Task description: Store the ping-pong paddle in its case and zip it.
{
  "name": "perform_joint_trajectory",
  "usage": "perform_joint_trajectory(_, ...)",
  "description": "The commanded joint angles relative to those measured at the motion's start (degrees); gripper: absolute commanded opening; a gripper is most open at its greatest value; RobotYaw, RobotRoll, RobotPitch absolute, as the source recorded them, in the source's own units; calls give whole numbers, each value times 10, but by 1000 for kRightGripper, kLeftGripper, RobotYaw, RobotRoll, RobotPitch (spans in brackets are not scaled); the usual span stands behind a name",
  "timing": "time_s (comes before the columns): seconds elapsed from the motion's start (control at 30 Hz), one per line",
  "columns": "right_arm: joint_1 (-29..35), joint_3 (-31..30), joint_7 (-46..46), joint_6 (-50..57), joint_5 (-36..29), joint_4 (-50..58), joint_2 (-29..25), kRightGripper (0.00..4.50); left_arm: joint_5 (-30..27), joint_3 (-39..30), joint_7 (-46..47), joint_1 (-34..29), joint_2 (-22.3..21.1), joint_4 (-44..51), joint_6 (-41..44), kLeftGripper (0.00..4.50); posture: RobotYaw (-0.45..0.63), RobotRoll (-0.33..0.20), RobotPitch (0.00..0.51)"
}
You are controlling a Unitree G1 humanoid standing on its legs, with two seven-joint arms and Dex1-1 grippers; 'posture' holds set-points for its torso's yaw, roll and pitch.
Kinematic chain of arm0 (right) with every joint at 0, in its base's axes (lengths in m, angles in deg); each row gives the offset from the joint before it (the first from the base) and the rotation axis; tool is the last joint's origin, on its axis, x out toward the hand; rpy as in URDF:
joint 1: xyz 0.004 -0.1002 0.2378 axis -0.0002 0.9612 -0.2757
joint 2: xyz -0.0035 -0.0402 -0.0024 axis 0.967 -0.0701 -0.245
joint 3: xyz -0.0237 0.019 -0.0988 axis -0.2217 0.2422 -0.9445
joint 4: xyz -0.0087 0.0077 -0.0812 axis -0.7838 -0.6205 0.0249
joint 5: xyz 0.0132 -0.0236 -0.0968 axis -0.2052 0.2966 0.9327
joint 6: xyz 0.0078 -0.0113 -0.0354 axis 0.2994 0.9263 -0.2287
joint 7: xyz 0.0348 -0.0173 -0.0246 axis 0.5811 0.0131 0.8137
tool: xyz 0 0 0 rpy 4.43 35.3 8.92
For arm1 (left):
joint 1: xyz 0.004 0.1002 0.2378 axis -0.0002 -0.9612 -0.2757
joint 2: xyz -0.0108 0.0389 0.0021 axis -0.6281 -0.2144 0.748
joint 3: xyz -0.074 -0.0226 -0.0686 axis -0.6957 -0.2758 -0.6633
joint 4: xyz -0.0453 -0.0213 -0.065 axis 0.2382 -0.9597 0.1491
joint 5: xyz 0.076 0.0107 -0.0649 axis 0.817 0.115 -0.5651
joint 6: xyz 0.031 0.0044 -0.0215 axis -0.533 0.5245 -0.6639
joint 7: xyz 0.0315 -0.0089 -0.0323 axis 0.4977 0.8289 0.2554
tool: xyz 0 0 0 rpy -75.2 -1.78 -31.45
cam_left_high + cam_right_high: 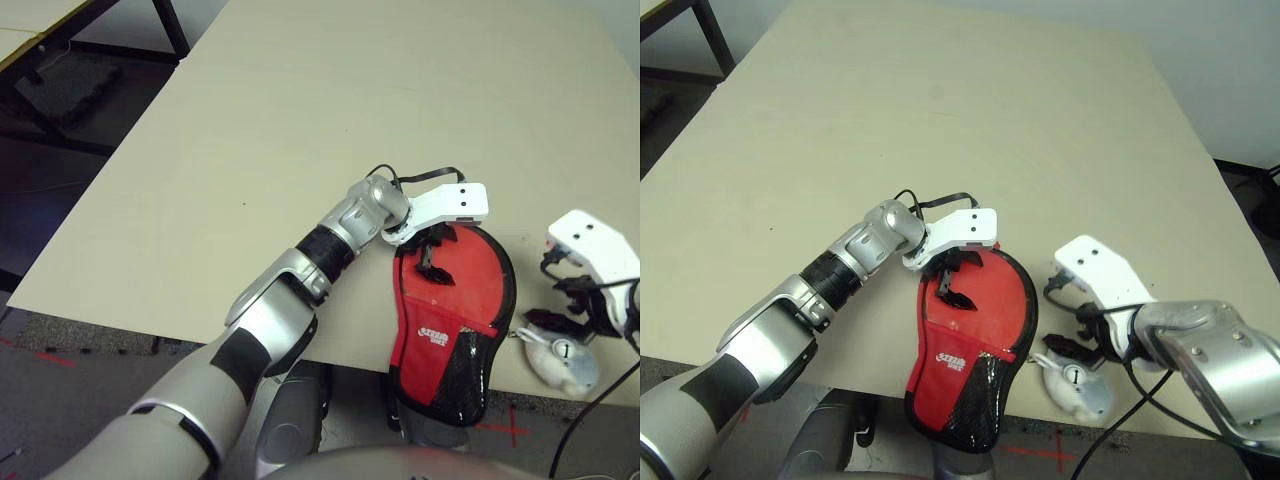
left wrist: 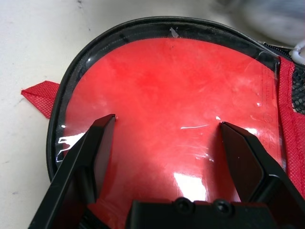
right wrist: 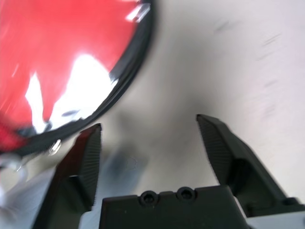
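Eye views: case lies on worktop at the near edge, rounded end away from robot, narrow end jutting over the edge. White logo and black mesh pocket face up. L jaws over the rounded end, spread. R jaws just beside the case, R side. Grey teardrop tag, marked "1", sits R of case at the edge, close to R jaws.

L wrist: jaws apart, nothing gripped, both tips over the clear glossy cover. Red face under it looks like the paddle, i.e. inside the case; can't tell for sure. Black rim runs round it; small red tab sticks out past the rim.

R wrist: jaws wide apart, empty, w/ bare worktop between the tips. Case's curved black edge nearby, plus a white ring and small metal clip.
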Motion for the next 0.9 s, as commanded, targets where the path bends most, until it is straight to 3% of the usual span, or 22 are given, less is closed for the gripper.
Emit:
perform_joint_trajectory(0.03,-22,7,-18,-3,4,-31,3,3035,42,42,16,-39,-7,-66,21,4500,-219,0,255)
perform_joint_trajectory(0.33,-26,4,-14,-5,-8,-50,-17,15,42,41,20,-43,-1,-67,20,4500,-222,0,257)
perform_joint_trajectory(0.5,-37,16,-35,-28,6,-72,3,1327,42,42,23,-46,3,-68,18,4500,-228,0,256)
perform_joint_trajectory(0.7,-66,79,-143,-110,57,-162,141,3284,28,13,48,-41,10,-64,13,4500,-223,0,244)
perform_joint_trajectory(0.83,-93,147,-214,-220,68,-239,257,4493,-21,-68,68,-20,0,-31,41,4500,-205,0,231)
perform_joint_trajectory(0.9,-100,161,-229,-309,80,-291,278,4493,-61,-126,84,-4,-12,-15,71,4500,-177,0,221)
